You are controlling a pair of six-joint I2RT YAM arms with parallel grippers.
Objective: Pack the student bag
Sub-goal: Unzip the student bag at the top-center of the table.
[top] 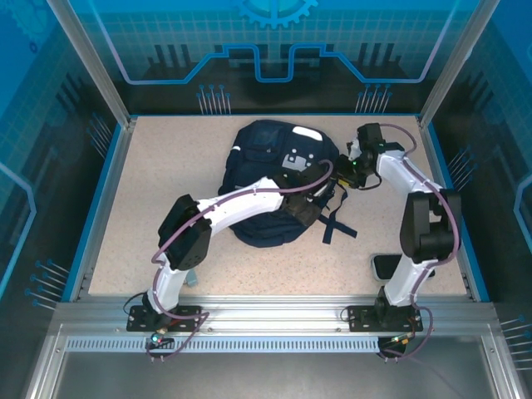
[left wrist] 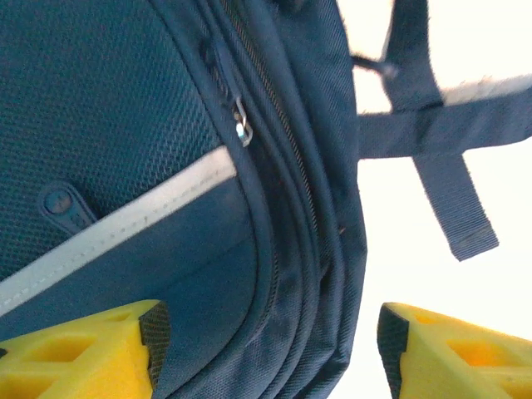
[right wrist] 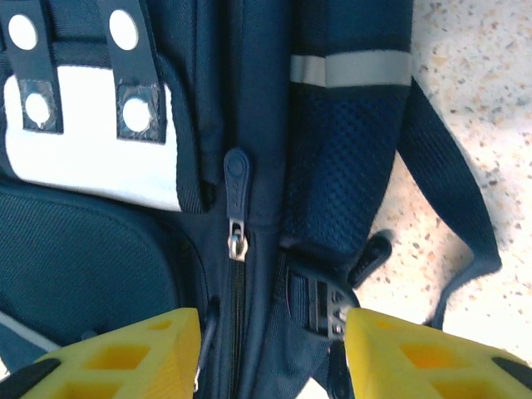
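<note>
Matt woven cloth student bag [top: 262,154], metal zip slider [right wrist: 238,246]

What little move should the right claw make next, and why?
Probably ease the right claw forward and close on the zipper pull of the student bag: the tab lies just ahead of its open fingers, roughly centred between them, and nothing is gripped yet.
</note>
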